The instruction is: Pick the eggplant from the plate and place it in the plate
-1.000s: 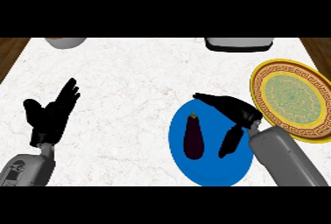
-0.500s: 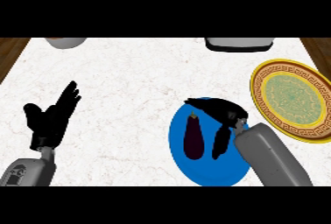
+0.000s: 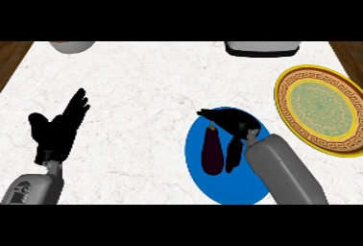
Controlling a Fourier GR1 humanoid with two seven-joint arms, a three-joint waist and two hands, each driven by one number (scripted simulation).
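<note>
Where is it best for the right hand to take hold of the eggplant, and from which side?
Probably across its thick middle, coming from its right side. The eggplant lies lengthwise on the blue plate, stem pointing away, and the right hand is already beside it, fingers open.

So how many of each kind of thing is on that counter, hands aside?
Plates: 2, a blue plate and a yellow plate
Eggplants: 1, the eggplant on the blue plate
Containers at the far edge, partly cut off: 2, a grey one and a dark-rimmed one
Total: 5
</note>
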